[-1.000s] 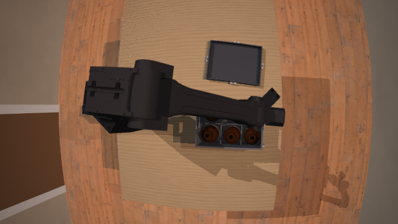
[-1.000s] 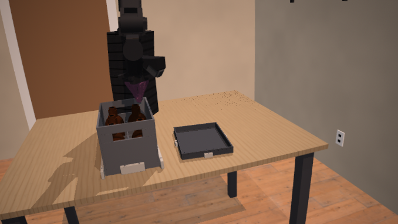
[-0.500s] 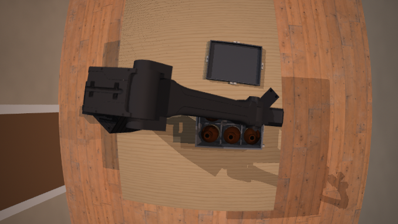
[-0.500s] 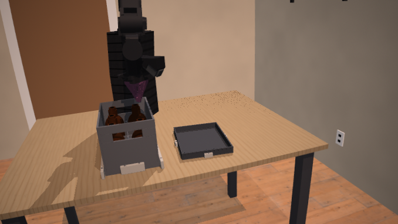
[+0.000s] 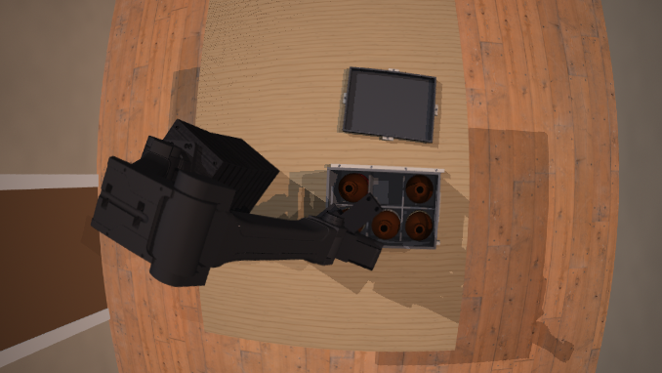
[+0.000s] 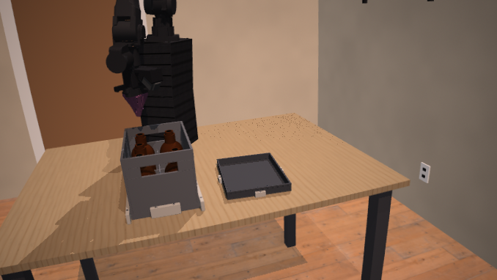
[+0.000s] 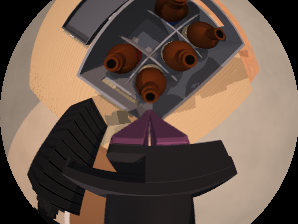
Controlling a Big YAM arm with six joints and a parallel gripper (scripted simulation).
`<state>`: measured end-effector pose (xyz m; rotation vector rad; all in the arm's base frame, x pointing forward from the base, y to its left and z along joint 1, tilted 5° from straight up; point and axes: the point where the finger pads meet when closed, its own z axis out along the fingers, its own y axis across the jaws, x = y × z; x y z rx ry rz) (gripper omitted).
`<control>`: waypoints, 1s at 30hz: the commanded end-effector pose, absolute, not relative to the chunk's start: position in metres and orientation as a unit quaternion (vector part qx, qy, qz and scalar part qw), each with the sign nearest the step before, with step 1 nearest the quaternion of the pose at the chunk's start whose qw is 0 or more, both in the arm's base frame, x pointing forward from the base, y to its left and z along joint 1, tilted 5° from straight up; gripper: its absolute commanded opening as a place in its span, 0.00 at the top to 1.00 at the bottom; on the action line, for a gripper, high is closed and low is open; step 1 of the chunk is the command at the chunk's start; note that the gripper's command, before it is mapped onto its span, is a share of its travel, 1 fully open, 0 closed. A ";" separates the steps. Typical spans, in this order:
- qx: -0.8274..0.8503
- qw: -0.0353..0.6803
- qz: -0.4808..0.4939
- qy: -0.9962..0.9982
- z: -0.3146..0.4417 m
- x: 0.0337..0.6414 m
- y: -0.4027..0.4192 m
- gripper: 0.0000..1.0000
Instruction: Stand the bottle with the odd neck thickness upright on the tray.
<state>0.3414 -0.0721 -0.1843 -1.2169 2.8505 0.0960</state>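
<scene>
Your five bottles [image 5: 384, 226] [image 6: 169, 142] [image 7: 150, 82] stand upright in the crate [image 5: 438, 210] [image 6: 161, 190] [image 7: 85, 75], necks skyward.
Your tool [image 6: 138, 110] [image 7: 150, 120] is clenched on nothing; from above, the crate's long axis runs roughly nine to three o'clock.

From my station, I see that the arm [image 5: 273, 239] [image 6: 126, 27] has swung away from the tray side of the crate [image 5: 438, 210] [image 6: 161, 190] [image 7: 86, 77] since half a second ago. My end effector [image 6: 138, 115] [image 7: 150, 112] has shifted left in the exterior view. From above, the two tray-side bottles, one at the robot end [image 5: 358, 194] [image 6: 170, 146] [image 7: 123, 58] and one at the far end [image 5: 419, 189] [image 6: 175, 170] [image 7: 171, 10], have come out from under the arm, which now mostly covers the robot-end bottle [image 5: 362, 228] [image 6: 141, 137] [image 7: 150, 80] of the other row. The arm's shadow has changed shape.
</scene>
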 end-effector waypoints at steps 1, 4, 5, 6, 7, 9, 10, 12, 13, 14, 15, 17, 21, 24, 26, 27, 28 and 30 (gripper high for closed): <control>-0.425 0.049 0.015 0.904 -0.174 0.343 -0.083 1.00; -0.425 0.049 0.015 0.904 -0.174 0.343 -0.083 0.39; -0.436 0.058 0.008 0.898 -0.172 0.358 -0.079 0.39; -0.436 0.058 0.008 0.898 -0.172 0.358 -0.079 0.39; -0.436 0.058 0.007 0.898 -0.172 0.358 -0.079 0.39; -0.436 0.049 0.014 0.899 -0.179 0.352 -0.077 0.39; -0.436 0.047 0.015 0.899 -0.180 0.350 -0.077 0.39; -0.434 0.044 0.018 0.900 -0.181 0.344 -0.076 0.39; -0.434 0.042 0.019 0.900 -0.181 0.343 -0.076 0.39; -0.434 0.043 0.019 0.900 -0.180 0.344 -0.076 0.39; -0.434 0.043 0.018 0.900 -0.180 0.344 -0.077 0.39; -0.434 0.043 0.018 0.900 -0.180 0.344 -0.077 0.39; -0.434 0.043 0.018 0.900 -0.180 0.344 -0.077 0.39; -0.434 0.043 0.018 0.900 -0.180 0.344 -0.077 0.39; -0.434 0.043 0.018 0.900 -0.180 0.344 -0.077 0.39; -0.434 0.043 0.018 0.900 -0.180 0.344 -0.077 0.39; -0.434 0.043 0.018 0.900 -0.180 0.344 -0.077 0.39; -0.434 0.043 0.018 0.900 -0.180 0.344 -0.077 0.39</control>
